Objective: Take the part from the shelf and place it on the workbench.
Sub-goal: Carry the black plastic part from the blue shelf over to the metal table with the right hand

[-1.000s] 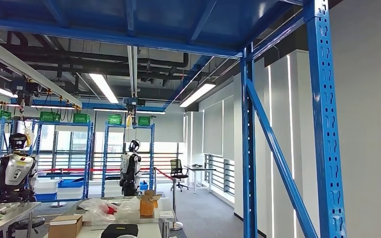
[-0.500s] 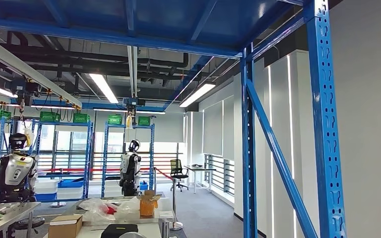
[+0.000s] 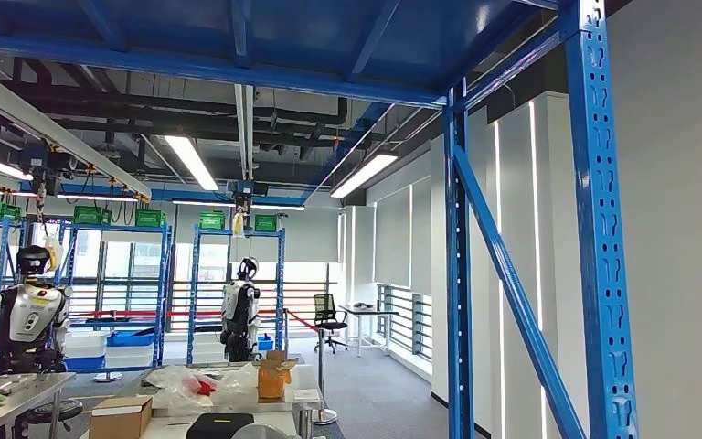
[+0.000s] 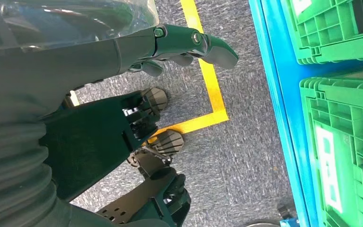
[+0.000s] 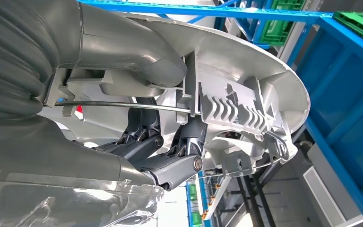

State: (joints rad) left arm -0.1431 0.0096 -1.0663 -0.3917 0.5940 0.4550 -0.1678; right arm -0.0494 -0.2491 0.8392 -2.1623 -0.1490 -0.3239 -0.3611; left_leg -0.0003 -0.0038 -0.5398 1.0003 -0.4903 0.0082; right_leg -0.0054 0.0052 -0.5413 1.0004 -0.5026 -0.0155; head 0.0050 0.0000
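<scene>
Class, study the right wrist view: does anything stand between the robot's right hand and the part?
Nothing visible does. The right hand already grips the pale grey moulded part directly, with the thumb on one face and the darker fingers on the other.

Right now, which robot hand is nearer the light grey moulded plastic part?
Right. The right robot hand grips the light grey moulded plastic part. The left robot hand holds nothing, fingers apart, above grey carpet beside green plastic crates.
</scene>
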